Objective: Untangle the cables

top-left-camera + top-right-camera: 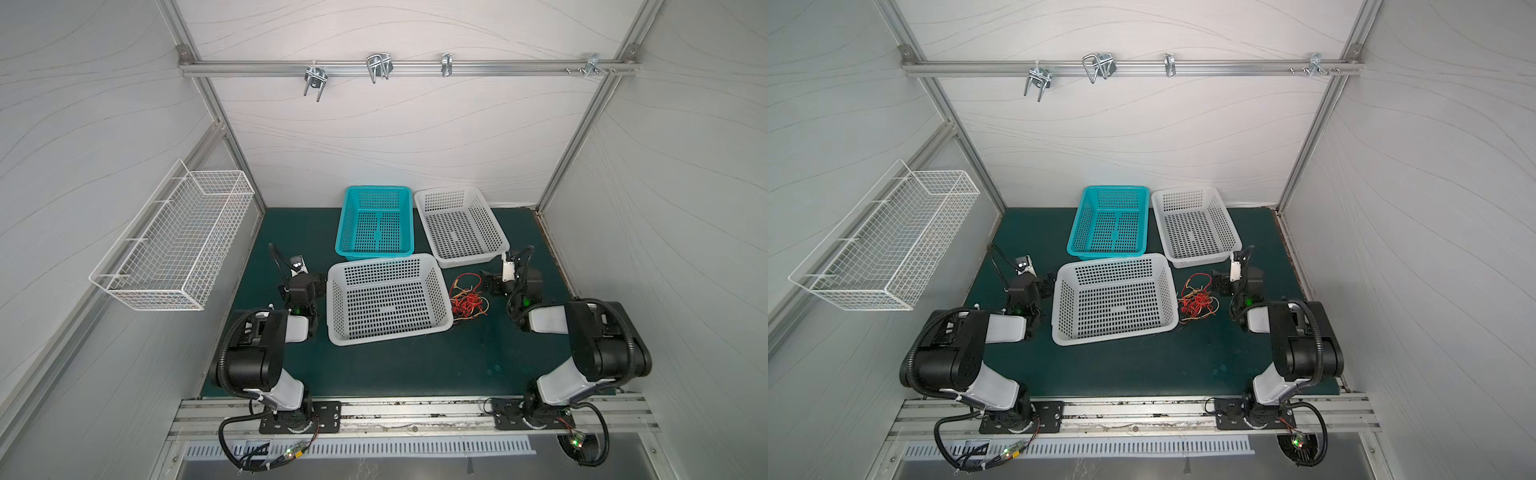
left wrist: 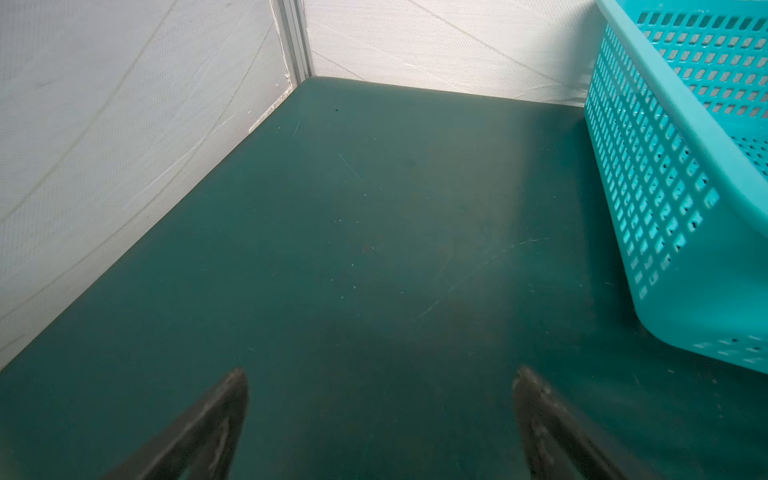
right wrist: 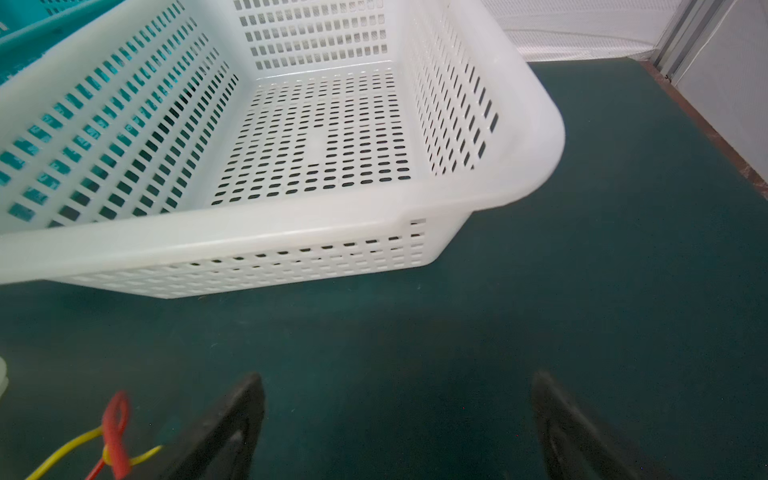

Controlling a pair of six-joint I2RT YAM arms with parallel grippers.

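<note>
The cables (image 1: 468, 300) lie as a tangled bunch of thin red, yellow and black wires on the green mat, just right of the large white basket (image 1: 384, 258); both top views show them (image 1: 1198, 301). In the right wrist view only a red and yellow piece of cable (image 3: 114, 432) shows beside one finger. My right gripper (image 3: 397, 378) is open over bare mat, right of the bunch (image 1: 496, 279). My left gripper (image 2: 381, 374) is open too, left of the large basket (image 1: 300, 277), with nothing between its fingers.
A teal basket (image 1: 374, 250) and a small white basket (image 1: 473, 261) stand behind the large one; the small white basket (image 3: 249, 232) is just ahead of my right gripper. A wire basket (image 1: 174, 237) hangs on the left wall. Metal hooks (image 1: 378, 66) hang on the back rail.
</note>
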